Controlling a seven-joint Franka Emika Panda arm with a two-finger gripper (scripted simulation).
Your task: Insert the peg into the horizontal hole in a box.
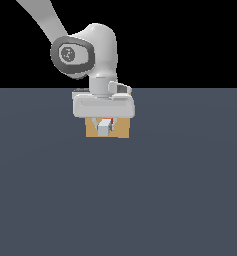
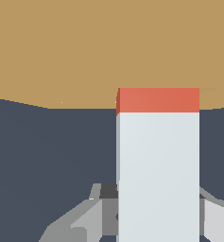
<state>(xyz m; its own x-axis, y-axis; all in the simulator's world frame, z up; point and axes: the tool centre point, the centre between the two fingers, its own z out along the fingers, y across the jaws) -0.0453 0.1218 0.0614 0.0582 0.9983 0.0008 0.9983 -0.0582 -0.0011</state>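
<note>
Dark grey floor, centre-frame box [image 1: 121, 130] behind my gripper [image 1: 104, 124] clamping the peg [image 2: 158, 165]; insertion seems not yet begun, orange end fully visible, next I'd push straight in.

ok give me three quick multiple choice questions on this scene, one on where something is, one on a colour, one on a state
1. Where is the peg relative to the box in the exterior view?
A. in front of its face, under the gripper
B. far off toward the view's right
C. lying on top of it

2. What colour is the peg's end nearest the box?
A. blue
B. orange-red
C. green

3. What is the gripper doing?
A. open, holding nothing
B. shut on the peg
C. shut on the box

Answers: 1 A, the peg overlaps the tan face. 2 B, the wrist view shows an orange-red tip. 3 B, fingers flank the pale end.
</note>
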